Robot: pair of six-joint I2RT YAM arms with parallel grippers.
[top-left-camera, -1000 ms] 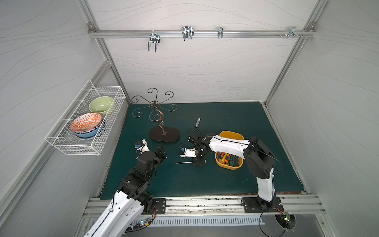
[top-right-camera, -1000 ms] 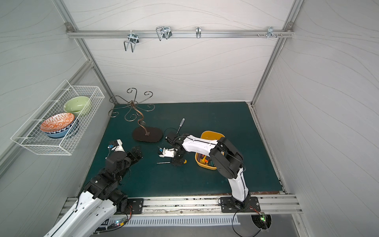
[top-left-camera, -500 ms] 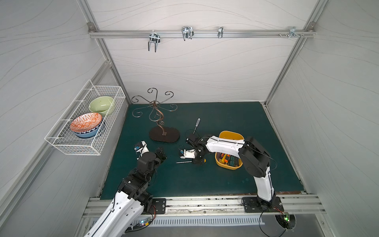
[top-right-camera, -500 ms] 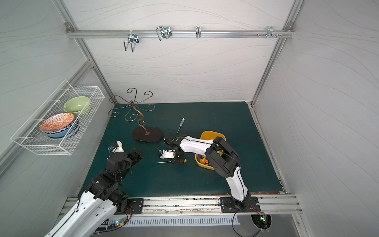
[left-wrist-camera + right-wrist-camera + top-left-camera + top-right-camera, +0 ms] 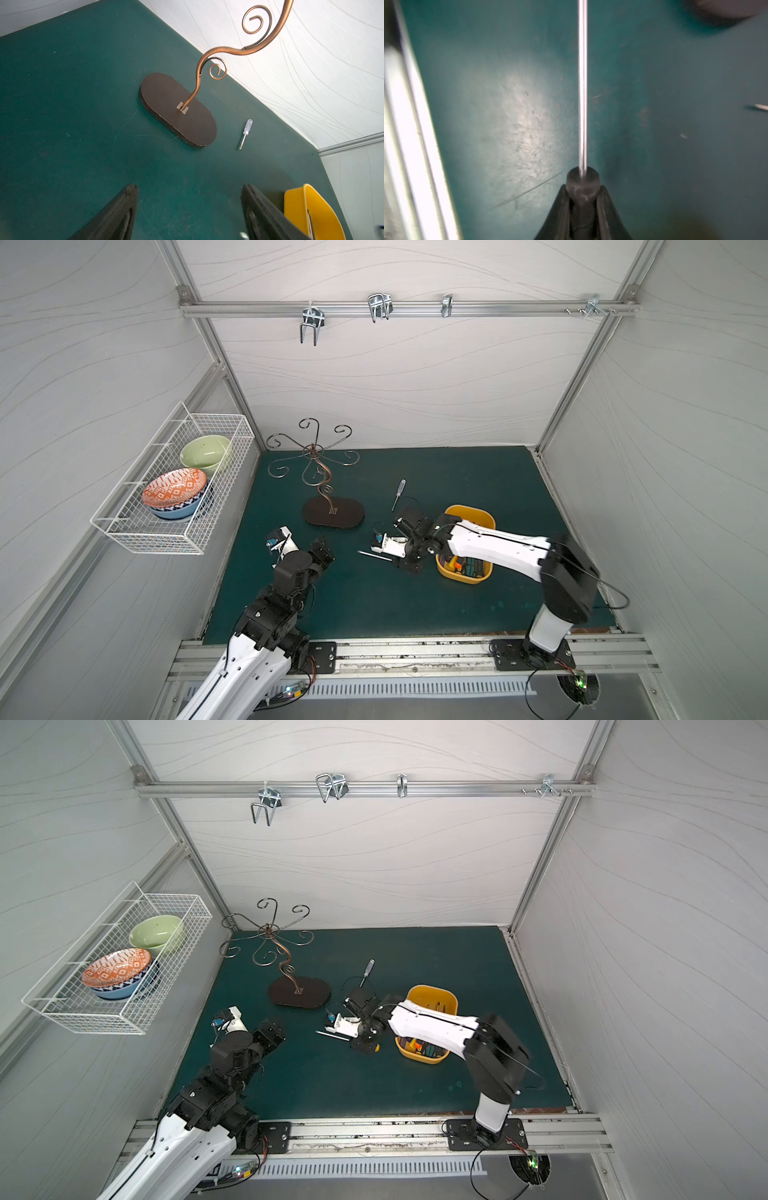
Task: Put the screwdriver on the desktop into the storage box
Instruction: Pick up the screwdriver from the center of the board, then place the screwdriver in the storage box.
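The dark green desktop (image 5: 415, 605) fills the floor. The white right arm (image 5: 494, 547) lies across the yellow storage box (image 5: 469, 512), hiding its middle. The tools inside the box are hard to tell apart. A wire basket (image 5: 174, 489) of bowls hangs on the left wall, and a copper scroll stand (image 5: 332, 512) sits well apart from the box.

The left gripper (image 5: 189, 187) is spread wide and empty. The right gripper (image 5: 583, 193), just beside the box, is clenched on a black-handled screwdriver (image 5: 582, 83). The handle is mostly buried between the jaws, and this wrist view is blurred. I cannot tell if it clears the surface. A clear-handled screwdriver (image 5: 398, 494) lies loose between stand and box.
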